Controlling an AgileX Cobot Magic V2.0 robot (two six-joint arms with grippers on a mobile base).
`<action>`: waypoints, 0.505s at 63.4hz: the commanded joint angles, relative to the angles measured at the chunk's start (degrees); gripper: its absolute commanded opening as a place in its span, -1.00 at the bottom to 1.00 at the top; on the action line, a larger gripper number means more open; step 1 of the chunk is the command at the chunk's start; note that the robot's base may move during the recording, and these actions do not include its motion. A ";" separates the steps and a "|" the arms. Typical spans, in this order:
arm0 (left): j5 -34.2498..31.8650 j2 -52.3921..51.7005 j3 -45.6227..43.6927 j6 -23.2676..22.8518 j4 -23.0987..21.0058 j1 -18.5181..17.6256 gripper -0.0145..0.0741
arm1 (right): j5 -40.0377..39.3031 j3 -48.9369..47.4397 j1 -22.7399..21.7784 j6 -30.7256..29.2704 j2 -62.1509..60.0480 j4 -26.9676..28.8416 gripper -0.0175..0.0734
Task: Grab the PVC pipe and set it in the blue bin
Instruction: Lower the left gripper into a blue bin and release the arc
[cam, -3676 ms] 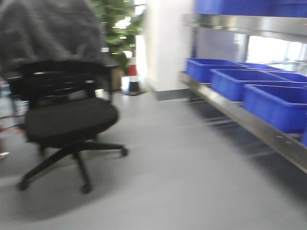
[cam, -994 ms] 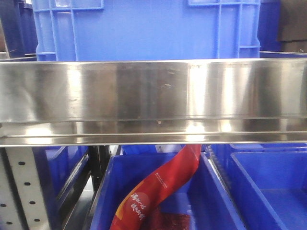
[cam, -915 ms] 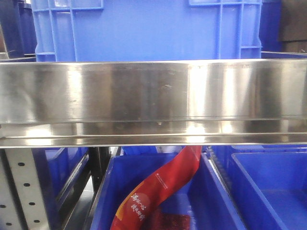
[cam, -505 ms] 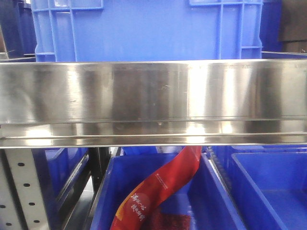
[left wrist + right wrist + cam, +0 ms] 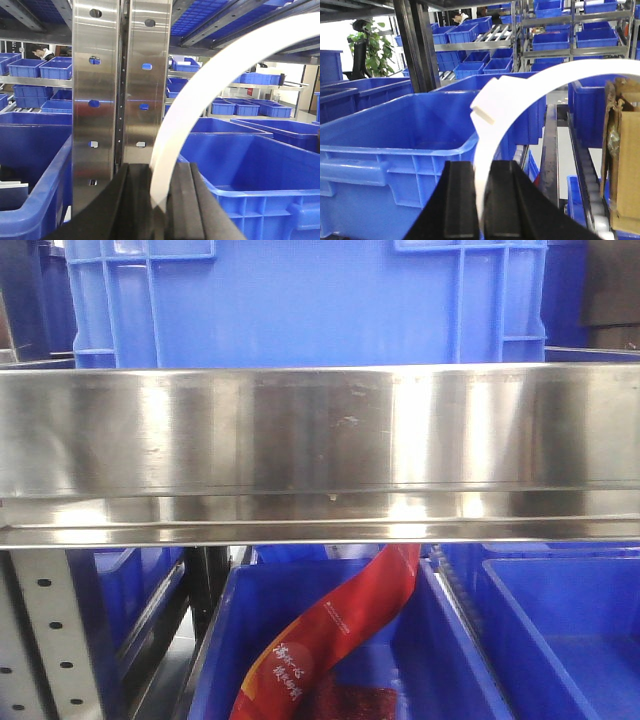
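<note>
"What's changed?"

"The front camera has swung off the open room onto the steel shelf rail (image 5: 320, 430) and settled. I'd say the base has arrived."

"The PVC pipe (image 5: 200, 80)?"

"Left gripper (image 5: 159, 172) and right gripper (image 5: 481, 172) are each clamped on it. It arches up in front of the blue bin's (image 5: 395, 150) near corner, not inside."

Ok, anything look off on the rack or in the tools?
A red packet leans slanted in the lower blue bin, top hidden behind the steel shelf rail. The white PVC pipe in the left tool and right tool is bowed into an arc.
</note>
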 commanded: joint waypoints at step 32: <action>16.68 28.91 -28.90 10.78 -15.85 -0.29 -0.92 | -0.96 -16.79 1.78 -0.28 24.72 1.65 -0.99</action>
